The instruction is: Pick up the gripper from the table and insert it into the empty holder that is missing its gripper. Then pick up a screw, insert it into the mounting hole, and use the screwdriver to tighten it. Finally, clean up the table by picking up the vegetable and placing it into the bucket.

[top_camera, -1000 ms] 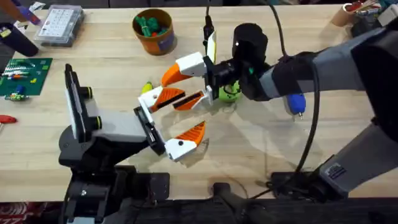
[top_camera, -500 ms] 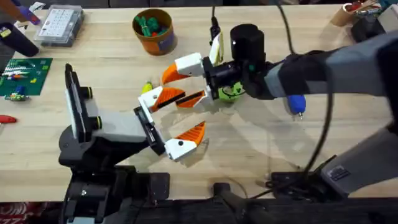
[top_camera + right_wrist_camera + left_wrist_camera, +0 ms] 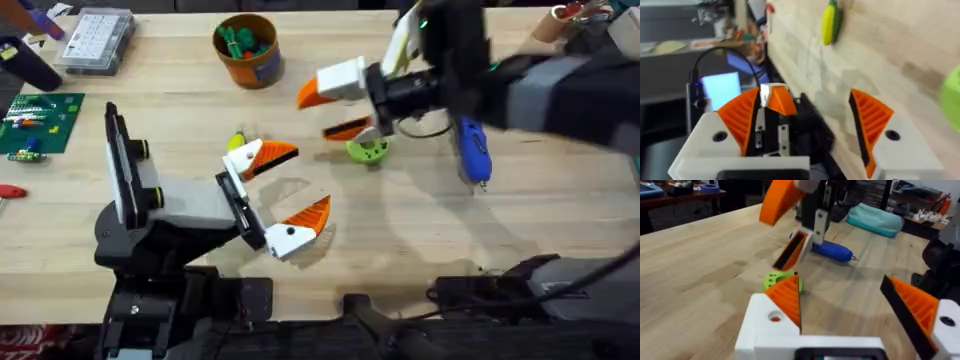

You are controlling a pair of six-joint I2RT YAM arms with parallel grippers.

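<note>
The small orange gripper sits against the holder, the white upper bracket of my left gripper; a yellow piece lies at the bracket's far end. In the left wrist view a round hole shows in that bracket below the orange wedge. Left gripper is open. My right gripper hovers open and empty, up and right of the holder. Just right of it, the lime-green round piece with holes rests on the table. The blue screwdriver lies farther right. The orange-brown bucket stands at the back.
Darker green pieces lie inside the bucket. A clear parts box and a green board sit at the far left. A cable runs across the table's right half. Bare wood lies in front of the lime-green piece.
My right gripper has pulled away from the left arm's upper bracket, up and to the right, leaving the orange gripper there. The left arm has stayed still.
</note>
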